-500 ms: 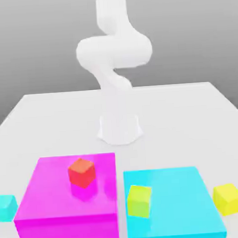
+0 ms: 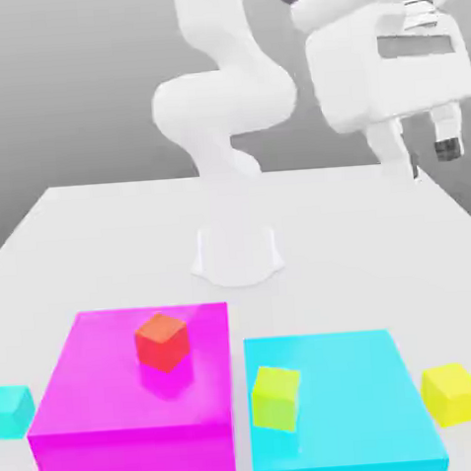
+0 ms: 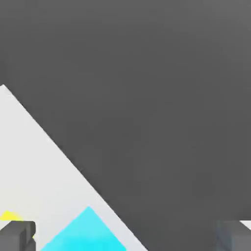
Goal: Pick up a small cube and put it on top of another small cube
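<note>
Table (image 2: 101,239): white, with all the blocks on it.
Pink block (image 2: 134,425): big, a red cube (image 2: 162,342) on top.
Flat cyan block (image 2: 360,409): big, a lime cube (image 2: 277,397) on top.
Gripper (image 2: 430,157): high up, fingers (image 2: 448,131) spread apart, holding nothing.
Yellow cube (image 2: 451,394): on the table, just beside the flat cyan block; probably the yellow bit in the hand view.
Small cyan cube (image 2: 11,411): on the table, beside the pink block.

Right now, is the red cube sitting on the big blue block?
No, the red cube sits on the magenta block; the cyan block carries a lime-yellow cube.
</note>
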